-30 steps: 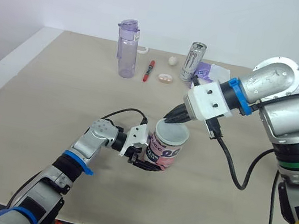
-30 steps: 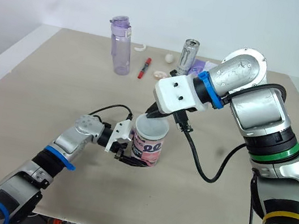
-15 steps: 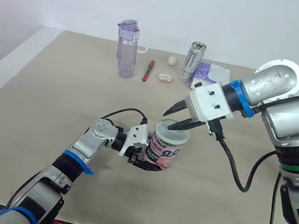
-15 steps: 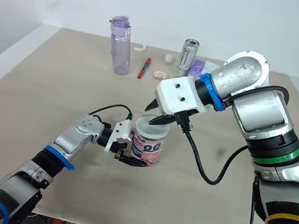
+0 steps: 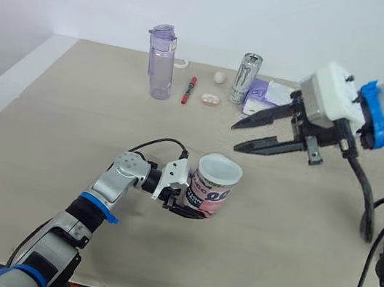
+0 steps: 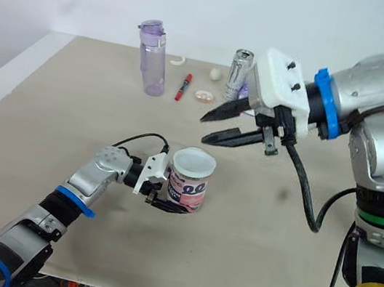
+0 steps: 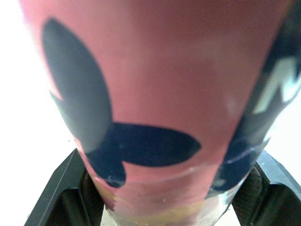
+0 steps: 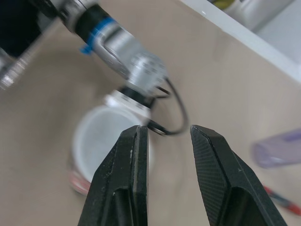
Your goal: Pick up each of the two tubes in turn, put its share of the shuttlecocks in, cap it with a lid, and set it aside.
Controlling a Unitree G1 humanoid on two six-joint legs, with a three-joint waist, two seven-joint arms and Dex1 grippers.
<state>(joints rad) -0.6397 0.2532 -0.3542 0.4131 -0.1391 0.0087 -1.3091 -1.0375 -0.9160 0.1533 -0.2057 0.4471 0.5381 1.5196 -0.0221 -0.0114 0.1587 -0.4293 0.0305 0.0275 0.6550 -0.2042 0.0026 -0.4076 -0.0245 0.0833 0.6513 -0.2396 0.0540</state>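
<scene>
A short pink and white tube (image 5: 210, 191) stands at the middle of the table with its top open. My left gripper (image 5: 182, 195) is shut on the tube's side, and its black fingers (image 7: 61, 197) flank the pink wall close up in the left wrist view. My right gripper (image 5: 236, 138) hangs open in the air, above and to the right of the tube, with nothing between its fingers (image 8: 127, 179). The right wrist view looks down past them at the open tube (image 8: 101, 141).
Along the far edge stand a purple water bottle (image 5: 163, 61) and an energy drink can (image 5: 246, 79). Between them lie a red marker (image 5: 188, 90), a small white ball (image 5: 220, 77) and a shell-like piece (image 5: 208, 99). A purple and white packet (image 5: 267, 93) lies behind my right gripper.
My right gripper, shut at the tube's top a second ago, opened and then drew away up and to the right. The tube is still held by my left gripper.
</scene>
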